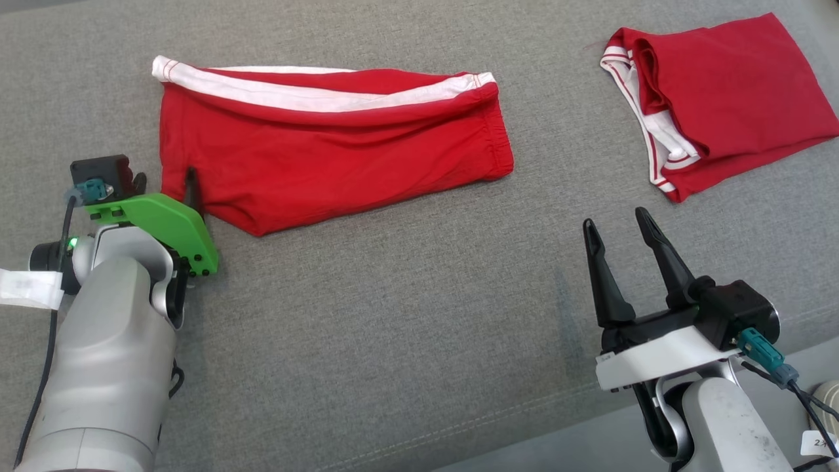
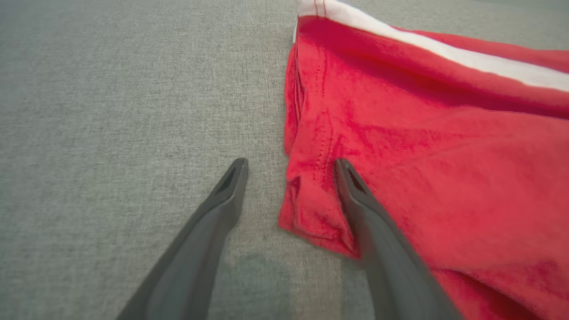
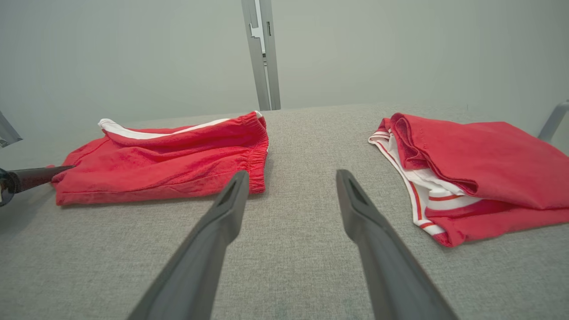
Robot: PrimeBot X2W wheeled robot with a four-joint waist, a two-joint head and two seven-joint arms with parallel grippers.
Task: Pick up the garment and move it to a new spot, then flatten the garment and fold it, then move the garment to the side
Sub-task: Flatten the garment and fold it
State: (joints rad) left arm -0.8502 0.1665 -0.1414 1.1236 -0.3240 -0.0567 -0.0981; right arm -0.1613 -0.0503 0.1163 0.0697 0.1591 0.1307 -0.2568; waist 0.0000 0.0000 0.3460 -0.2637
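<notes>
Red shorts (image 1: 334, 151) lie spread on the grey worktop (image 1: 406, 314), toward its left side. Left gripper (image 2: 290, 163) is released, with one finger above their edge. Right gripper (image 1: 615, 217), also released, hovers near a folded red garment (image 1: 727, 98).

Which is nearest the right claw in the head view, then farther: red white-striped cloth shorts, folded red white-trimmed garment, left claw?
1. Folded red white-trimmed garment, upper right.
2. Red white-striped cloth shorts, centre-left.
3. Left claw, far left.
</notes>
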